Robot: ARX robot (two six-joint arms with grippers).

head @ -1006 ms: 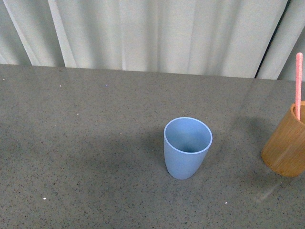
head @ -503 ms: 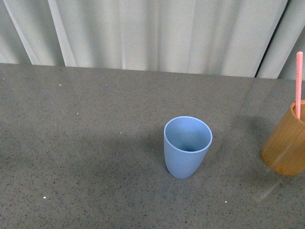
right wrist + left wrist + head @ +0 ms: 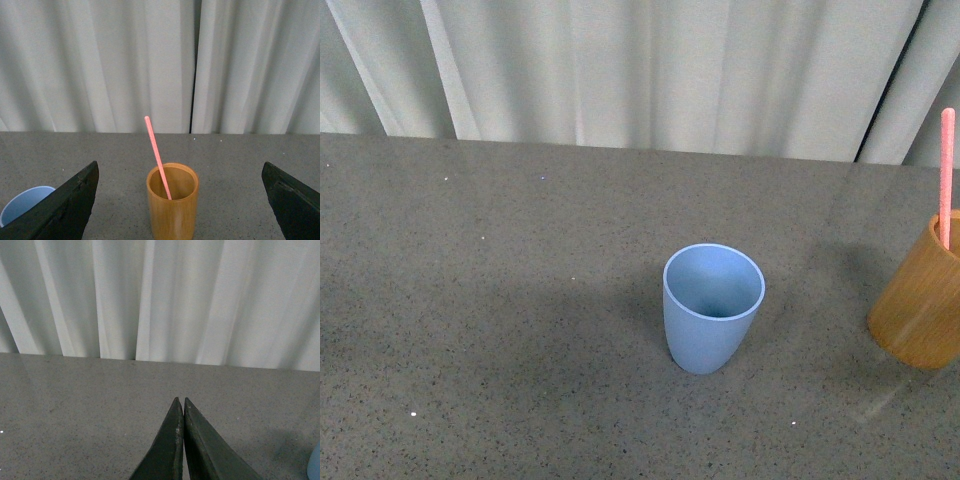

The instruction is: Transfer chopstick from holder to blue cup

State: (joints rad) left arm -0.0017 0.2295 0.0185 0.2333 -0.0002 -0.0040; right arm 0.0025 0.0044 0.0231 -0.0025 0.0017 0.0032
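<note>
Task not started as far as the views show: nothing lifted, nothing in the cup; grasp, lift, carry and drop are all left.

Left gripper [image 3: 180, 405]: fingers pressed together, holding nothing, hanging over bare table [image 3: 470, 300], not visible in the front view. It looks parked, so likely not the arm for this job.

Blue cup [image 3: 713, 305]: upright, empty, near the middle of the front view, mouth open and unobstructed.

Holder [image 3: 923, 305]: brown cylinder at 3 o'clock of the cup, well apart from it, partly cut off by the frame edge.

Chopstick [image 3: 946, 175]: pink, lower end inside the holder, upper part sticking out toward 12 o'clock with a slight lean against the rim. Single stick, nothing else in the holder.

Right gripper [image 3: 179, 163]: fingers spread wide, empty, facing the holder from short of it, not touching.

Surroundings: white curtain [image 3: 670, 70] behind the table. Path from holder to cup toward 9 o'clock looks free. Only snags I'd guess: thin stick may slip, and the holder could tip.
</note>
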